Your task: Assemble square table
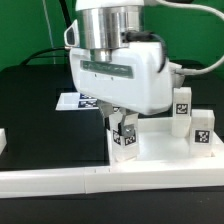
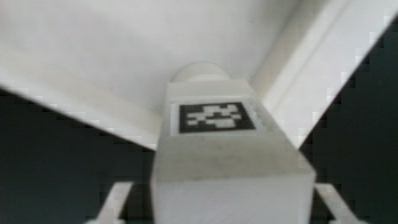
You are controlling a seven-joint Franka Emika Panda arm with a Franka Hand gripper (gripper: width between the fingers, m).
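On the square table top (image 1: 160,150), near its front edge, the tool (image 1: 121,128) stands over an upright leg post (image 1: 124,136), jaws around it though a firm clamp cannot be told, so whether the next move calls for gripping it or releasing it in place cannot be told either.

Black table (image 1: 30,110) surface. Marker board (image 1: 76,100) lies flat behind the arm. Long white L-shaped rail (image 1: 60,182) runs along front edge.
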